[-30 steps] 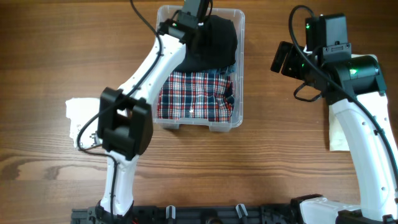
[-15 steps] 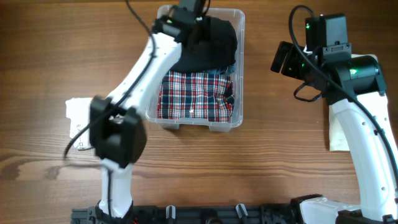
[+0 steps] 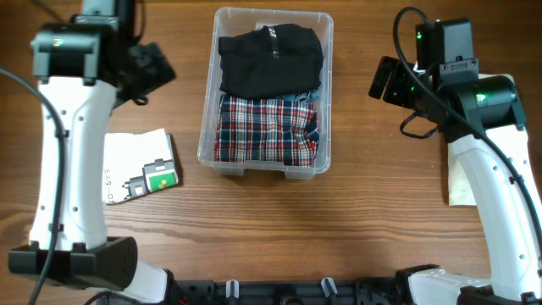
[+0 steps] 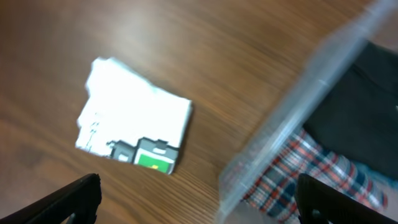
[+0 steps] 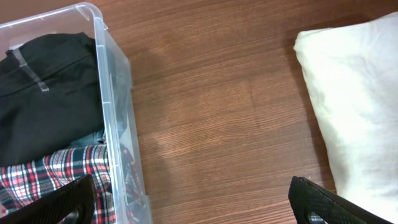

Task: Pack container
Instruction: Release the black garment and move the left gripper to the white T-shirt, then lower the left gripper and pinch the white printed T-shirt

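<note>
my left pincer (image 4: 198, 200) has left the clear round-cornered container (image 3: 327, 102), released like my right pincer (image 5: 193, 202); soft black garment (image 3: 271, 55) and plaid shirt (image 3: 267, 129) fill it, open wood (image 3: 381, 212) either side.

- The container (image 3: 267, 170) is open on top, but folded clothes cover its floor (a black garment (image 3: 269, 55) at the far end, a plaid shirt (image 3: 267, 127) at the near end).
- Right of it, bare surface (image 3: 381, 212) reaches to a white cloth (image 5: 354, 93).
- Left of it, a folded white packet (image 3: 135, 165) lies near, not touching.
</note>
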You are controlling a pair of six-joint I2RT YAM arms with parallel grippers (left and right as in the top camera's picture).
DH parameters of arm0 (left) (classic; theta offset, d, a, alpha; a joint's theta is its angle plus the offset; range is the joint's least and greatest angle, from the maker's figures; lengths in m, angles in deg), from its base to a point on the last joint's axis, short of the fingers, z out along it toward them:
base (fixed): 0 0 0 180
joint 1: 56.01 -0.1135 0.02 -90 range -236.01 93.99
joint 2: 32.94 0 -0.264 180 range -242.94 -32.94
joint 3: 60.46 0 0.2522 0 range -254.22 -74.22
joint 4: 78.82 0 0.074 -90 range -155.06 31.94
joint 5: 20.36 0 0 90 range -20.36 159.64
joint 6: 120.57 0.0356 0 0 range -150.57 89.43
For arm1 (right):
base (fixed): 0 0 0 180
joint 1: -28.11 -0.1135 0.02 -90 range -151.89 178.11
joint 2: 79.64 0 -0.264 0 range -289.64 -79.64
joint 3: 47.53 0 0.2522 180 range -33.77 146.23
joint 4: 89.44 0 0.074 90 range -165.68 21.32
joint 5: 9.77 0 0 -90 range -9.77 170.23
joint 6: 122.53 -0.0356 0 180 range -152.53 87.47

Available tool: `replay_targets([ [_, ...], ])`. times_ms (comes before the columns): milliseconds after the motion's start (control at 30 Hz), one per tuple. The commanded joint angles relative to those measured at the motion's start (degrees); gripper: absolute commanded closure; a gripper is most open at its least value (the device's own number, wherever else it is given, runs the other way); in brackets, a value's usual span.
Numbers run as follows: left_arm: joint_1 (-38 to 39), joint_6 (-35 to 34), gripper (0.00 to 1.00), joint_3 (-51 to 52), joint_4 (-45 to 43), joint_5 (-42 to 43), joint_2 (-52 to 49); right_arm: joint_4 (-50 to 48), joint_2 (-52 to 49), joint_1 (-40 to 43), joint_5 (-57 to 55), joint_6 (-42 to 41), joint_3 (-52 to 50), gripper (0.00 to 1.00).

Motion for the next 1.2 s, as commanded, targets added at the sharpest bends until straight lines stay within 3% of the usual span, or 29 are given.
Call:
replay_targets([
  [0, -6.16, -12.04, 0.0, 4.13, -0.48, -1.86, 0.04, 0.0, -0.37, 0.07, -0.15, 0.35, 0.11, 0.0],
  [200, -14.34, -24.85, 0.0, 15.98, -1.62, -1.99, 0.04, 0.0, -0.37, 0.07, -0.15, 0.35, 0.11, 0.0],
  [533, -17.68, -42.56, 0.0, 37.64, -9.27, -1.97, 0.04, 0.0, -0.37, 0.07, -0.15, 0.33, 0.11, 0.0],
  [800, -17.7, -44.5, 0.0, 52.65, -27.32, -0.85, 0.04, 0.0, -0.37, 0.07, -0.15, 0.35, 0.11, 0.0],
  [900, -17.7, -48.46, 0.0, 55.58, -28.37, -0.42, 0.04, 0.0, -0.37, 0.07, -0.15, 0.35, 0.11, 0.0],
  [1167, -17.7, -48.43, 0.0, 56.22, -28.68, -0.74, 0.04, 0.0, -0.37, 0.07, -0.15, 0.37, 0.11, 0.0],
])
